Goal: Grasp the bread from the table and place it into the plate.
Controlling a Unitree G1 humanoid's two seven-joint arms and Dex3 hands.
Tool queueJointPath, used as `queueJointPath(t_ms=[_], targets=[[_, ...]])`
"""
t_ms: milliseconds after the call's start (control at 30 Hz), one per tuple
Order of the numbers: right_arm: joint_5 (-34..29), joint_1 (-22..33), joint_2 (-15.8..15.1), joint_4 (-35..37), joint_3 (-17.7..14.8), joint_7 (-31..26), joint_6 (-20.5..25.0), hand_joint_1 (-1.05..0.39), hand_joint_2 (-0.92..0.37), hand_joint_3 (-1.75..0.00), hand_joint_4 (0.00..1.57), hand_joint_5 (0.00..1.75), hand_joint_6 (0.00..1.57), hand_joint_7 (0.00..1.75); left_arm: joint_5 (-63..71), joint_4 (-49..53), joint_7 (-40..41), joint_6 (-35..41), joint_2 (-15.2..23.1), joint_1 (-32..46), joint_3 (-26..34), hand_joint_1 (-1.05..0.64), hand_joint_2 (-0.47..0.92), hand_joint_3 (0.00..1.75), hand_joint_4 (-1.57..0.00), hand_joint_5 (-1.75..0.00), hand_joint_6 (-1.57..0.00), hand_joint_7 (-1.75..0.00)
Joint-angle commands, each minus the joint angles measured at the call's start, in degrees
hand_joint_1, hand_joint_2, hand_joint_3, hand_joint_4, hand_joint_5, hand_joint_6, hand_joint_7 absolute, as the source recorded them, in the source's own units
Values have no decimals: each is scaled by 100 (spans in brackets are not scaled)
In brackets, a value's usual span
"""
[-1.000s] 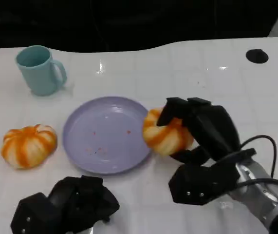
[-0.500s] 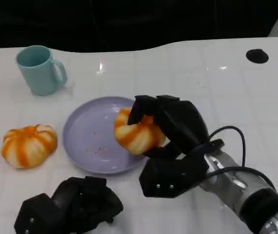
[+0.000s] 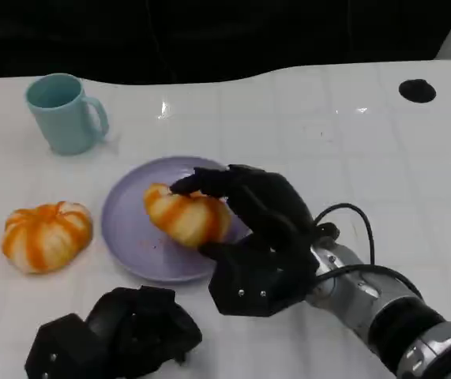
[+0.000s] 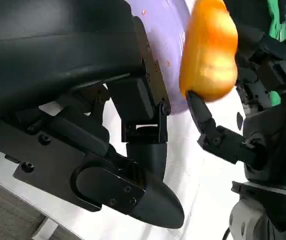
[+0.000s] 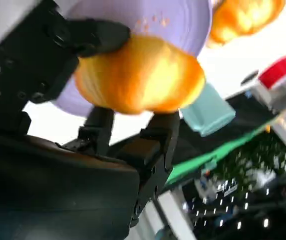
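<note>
Placing step: right black hand [image 3: 245, 217] opens to release the orange-striped round bread [image 3: 187, 215] over the round lavender plate [image 3: 126, 225]; next, let go fully; left black hand [image 3: 114, 335] curled, holding nothing.

The bread [image 3: 186, 215] in the black right hand [image 3: 257, 237] is golden orange with paler cream stripes, and a second bread [image 3: 46, 234] on the white table [image 3: 304, 118] wears the same orange-and-cream striping. The plate [image 3: 134, 225] is a pale lavender dotted with a few reddish specks, the mug [image 3: 63, 113] is a soft teal, and a small black disc [image 3: 417, 90] sits on the white surface. The left hand [image 3: 114, 332] is black too, the right forearm [image 3: 383, 312] is silver with black cable, and the right wrist view shows what may be a red patch [image 5: 278, 72] and a green strip [image 5: 218, 152], both too blurred to name.
</note>
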Motion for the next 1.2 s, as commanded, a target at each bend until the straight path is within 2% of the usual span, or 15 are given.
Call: queueJointPath(t_ms=[33, 233, 433, 633, 867, 967, 1200], targets=[[92, -71, -123, -252, 26, 631, 210, -49, -91, -16, 1, 20, 17, 0, 3, 47, -20, -54, 94, 23, 21, -105, 87, 1, -88, -155, -128, -75], [133, 127, -310, -687, 6, 1069, 280, -60, -92, -19, 0, 15, 14, 0, -32, 30, -22, 23, 67, 17, 22, -105, 86, 0, -88, -155, -128, -75], [126, 456, -623, -1271, -16, 1185, 141, -63, -92, -17, 1, 19, 16, 1, -35, 49, -29, -19, 59, 1, 15, -105, 86, 0, -88, -155, -128, -74], [270, 1057, -1110, -2318, -150, 1531, 74, -60, -92, -17, 0, 23, 16, 1, -29, 40, -6, 28, 55, -5, 15, -105, 86, 0, -87, -155, -129, -73], [365, 1760, -1681, -3417, -385, 1630, -53, -55, -92, -12, 0, 35, 20, 2, -52, 16, -1, 115, 36, -18, 19, -105, 85, 0, -86, -155, -129, -74], [433, 2085, -1881, -3733, -545, 1529, -230, -49, -92, -7, 1, 53, 28, 5, -29, 58, 9, 45, 24, -34, 14, -104, 86, 0, -86, -155, -129, -74], [637, 2656, -2175, -4111, -958, 1367, -661, -39, -90, -2, 19, 67, 50, 13, 30, 40, 43, 67, 28, -48, -8, -105, 86, 0, -87, -155, -129, -76]])
